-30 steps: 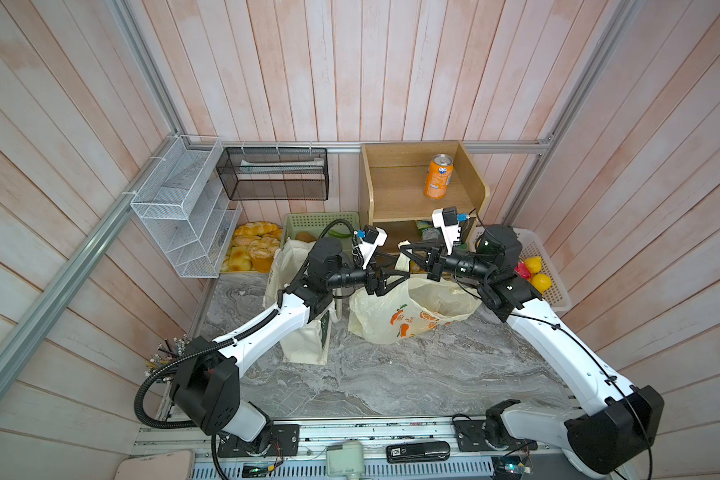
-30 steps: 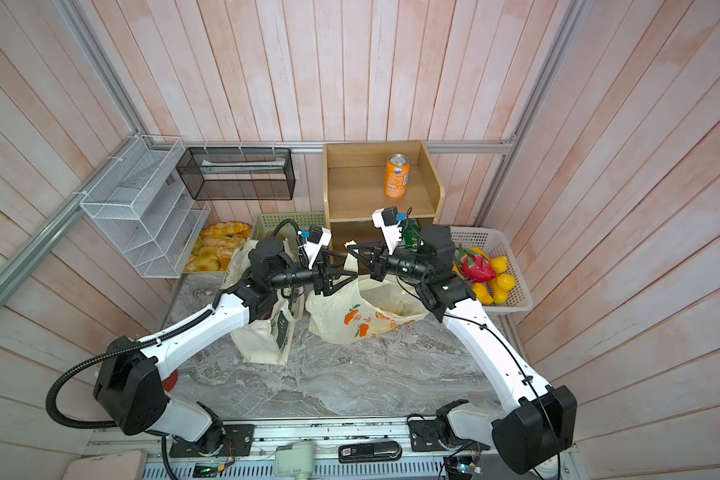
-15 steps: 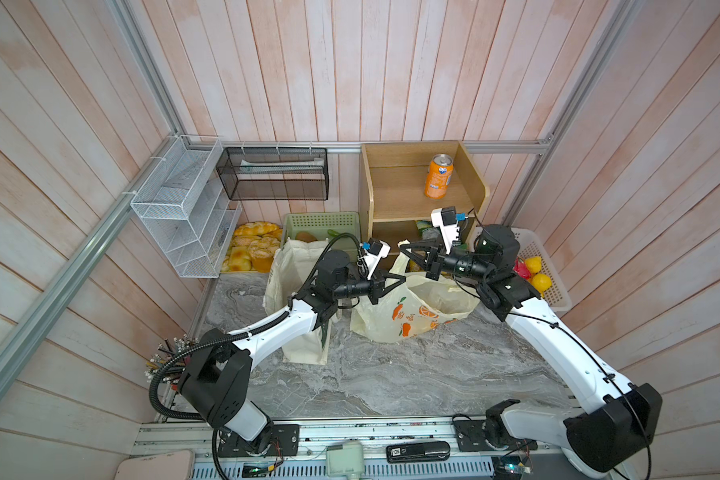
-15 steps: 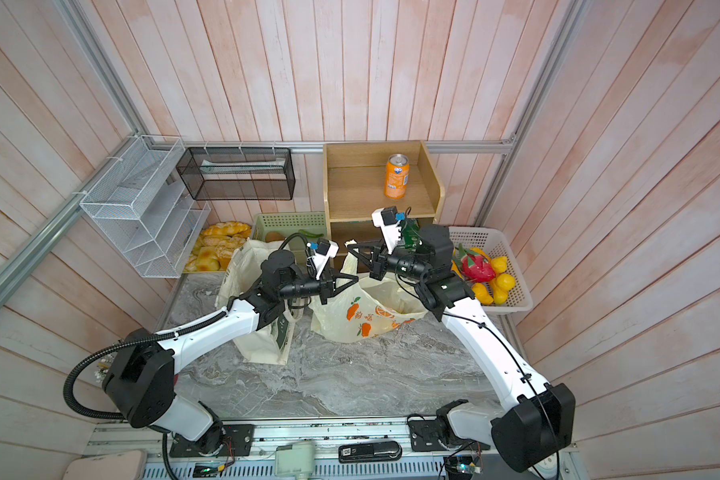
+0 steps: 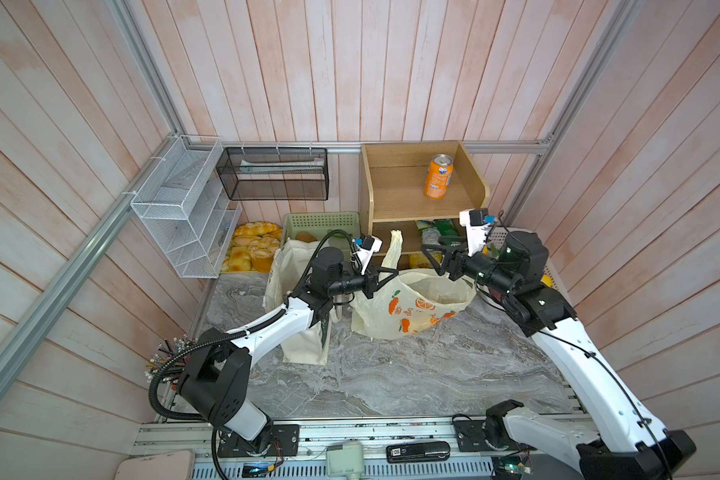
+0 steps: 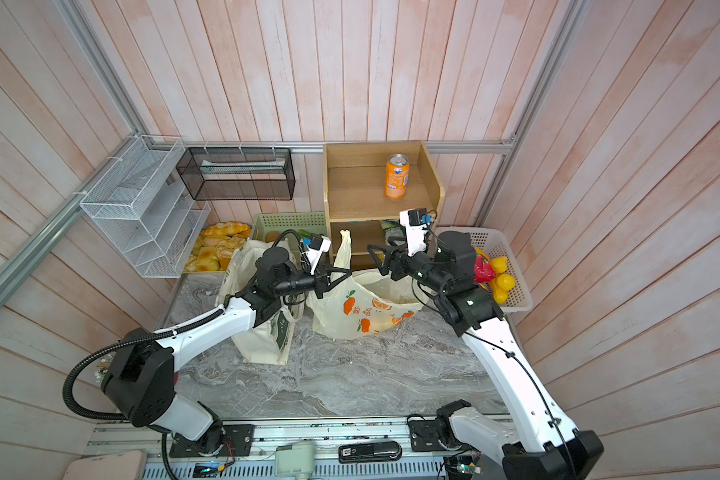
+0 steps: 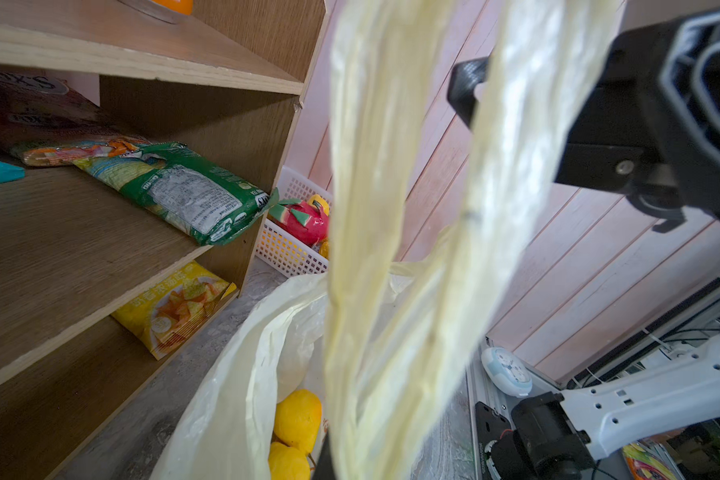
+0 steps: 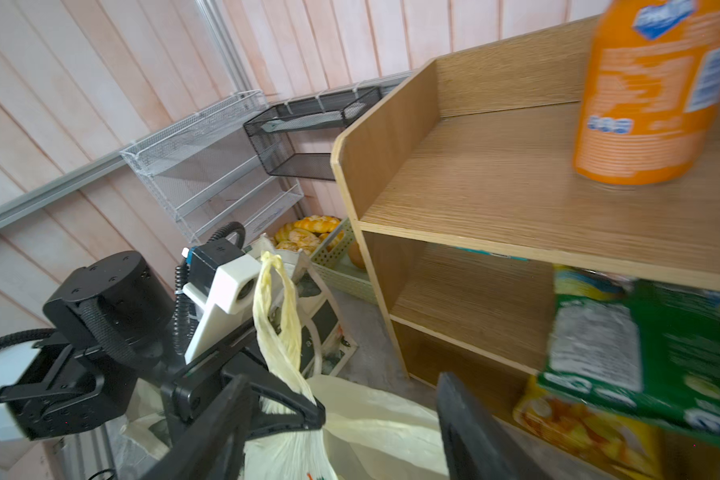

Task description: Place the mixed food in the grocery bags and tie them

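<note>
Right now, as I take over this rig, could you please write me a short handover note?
Left tool: shut on the raised handle of the thin pale-yellow plastic bag with orange fruit print.
Right tool: open, empty, near the bag's mouth.
Done: small yellow lemon-like fruits lie inside this bag.
Cream canvas tote stands beside it, contents hidden; I cannot see other task food.
To do: tie the handles; check the tote.

Two bags, one orange can
</note>
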You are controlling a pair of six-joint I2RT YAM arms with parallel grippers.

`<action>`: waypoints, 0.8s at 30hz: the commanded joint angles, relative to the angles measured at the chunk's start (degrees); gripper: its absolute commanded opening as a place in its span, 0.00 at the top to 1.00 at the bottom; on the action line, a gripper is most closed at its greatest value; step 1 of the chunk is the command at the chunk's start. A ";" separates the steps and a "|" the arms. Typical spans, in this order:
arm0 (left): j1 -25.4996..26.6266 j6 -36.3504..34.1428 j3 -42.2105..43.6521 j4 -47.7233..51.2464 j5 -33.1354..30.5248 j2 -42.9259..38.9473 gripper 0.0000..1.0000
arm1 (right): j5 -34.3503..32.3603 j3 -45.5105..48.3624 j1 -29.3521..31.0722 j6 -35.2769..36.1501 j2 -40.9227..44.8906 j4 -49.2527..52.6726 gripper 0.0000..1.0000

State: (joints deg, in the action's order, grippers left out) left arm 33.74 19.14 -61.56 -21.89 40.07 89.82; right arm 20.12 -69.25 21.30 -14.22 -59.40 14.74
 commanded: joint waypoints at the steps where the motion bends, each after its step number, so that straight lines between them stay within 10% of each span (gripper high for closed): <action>1: -0.53 -0.15 0.95 -1.23 0.62 0.44 1.00 | -10.84 -0.07 -0.10 2.28 3.53 10.16 0.25; 10: -1.04 -0.23 0.50 -1.16 1.76 0.71 1.00 | -23.76 2.54 -0.28 1.22 8.55 21.83 0.23; 24: -1.66 -0.37 0.66 -0.64 2.81 0.09 1.00 | -25.91 6.72 -0.51 3.40 4.68 16.52 0.22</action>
State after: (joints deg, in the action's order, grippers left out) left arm 32.34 19.14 -61.56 -21.89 41.67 89.82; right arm -3.95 -62.87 21.17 -11.97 -53.32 34.02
